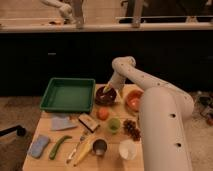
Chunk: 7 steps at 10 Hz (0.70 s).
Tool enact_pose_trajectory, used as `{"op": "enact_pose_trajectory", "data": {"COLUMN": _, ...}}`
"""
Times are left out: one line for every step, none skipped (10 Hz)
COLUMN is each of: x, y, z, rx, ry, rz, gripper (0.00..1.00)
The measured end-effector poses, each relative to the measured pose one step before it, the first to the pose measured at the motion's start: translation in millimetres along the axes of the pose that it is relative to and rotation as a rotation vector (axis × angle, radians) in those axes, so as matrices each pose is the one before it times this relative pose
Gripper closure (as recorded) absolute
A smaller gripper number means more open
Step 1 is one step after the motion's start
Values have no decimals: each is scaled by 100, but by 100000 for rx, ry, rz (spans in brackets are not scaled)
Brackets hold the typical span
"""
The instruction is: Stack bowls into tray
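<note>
The dark maroon bowl (106,97) sits on the wooden table just right of the green tray (67,105), which holds nothing. An orange bowl (134,101) stands to the right of the maroon one. My arm arches over from the lower right, and my gripper (107,90) hangs at the maroon bowl's upper rim, reaching into it. Its jaws stand open with nothing held. Part of the maroon bowl's far rim is hidden by the gripper.
In front of the bowls lie an orange fruit (103,114), a green cup (114,124), grapes (132,129), a white cup (127,149), a steel cup (100,146), a banana (85,151), a blue sponge (39,146) and a brown box (88,121). A dark counter runs behind.
</note>
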Motion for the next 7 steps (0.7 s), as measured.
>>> {"op": "enact_pose_trajectory", "data": {"x": -43, "y": -160, "z": 298, "rx": -500, "ry": -1508, "rz": -727, "gripper": 20}}
{"op": "enact_pose_trajectory", "data": {"x": 7, "y": -137, "z": 289, "rx": -359, "ry": -1566, "rz": -772, "gripper": 20}}
{"op": "enact_pose_trajectory", "data": {"x": -46, "y": -73, "z": 277, "rx": -676, "ry": -1986, "rz": -901, "gripper": 20}}
{"op": "enact_pose_trajectory", "data": {"x": -47, "y": -161, "z": 211, "rx": -506, "ry": -1300, "rz": -789, "gripper": 24}}
{"op": "enact_pose_trajectory", "data": {"x": -37, "y": -372, "z": 191, "rx": -254, "ry": -1019, "rz": -1362, "gripper": 34}}
{"op": "enact_pose_trajectory", "data": {"x": -67, "y": 56, "z": -7, "rx": -104, "ry": -535, "rz": -442, "gripper": 45}}
{"op": "enact_pose_trajectory", "data": {"x": -12, "y": 58, "z": -28, "rx": 805, "ry": -218, "rz": -9, "gripper": 55}}
